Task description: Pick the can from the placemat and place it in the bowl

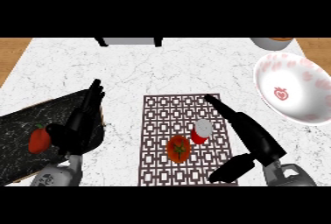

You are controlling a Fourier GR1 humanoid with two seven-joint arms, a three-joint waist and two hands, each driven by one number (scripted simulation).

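The right hand (253, 133) was spread wide, fingers straight and thumb out, holding nothing. The bowl (292, 87) sat beyond it to the right, marble counter (161, 70) between. The placemat (187, 109) lay just left, the can (201, 131) upright beside the fingers. No readable label. The left hand (81, 122) rested open.

A: left hand (77, 124)?
B: Near left, fingers straight, pointing far. Forearm enters at the near edge.
A: right hand (249, 131)?
B: Near right, fingers straight, angled far-left, thumb spread to the near-left. Holding nothing.
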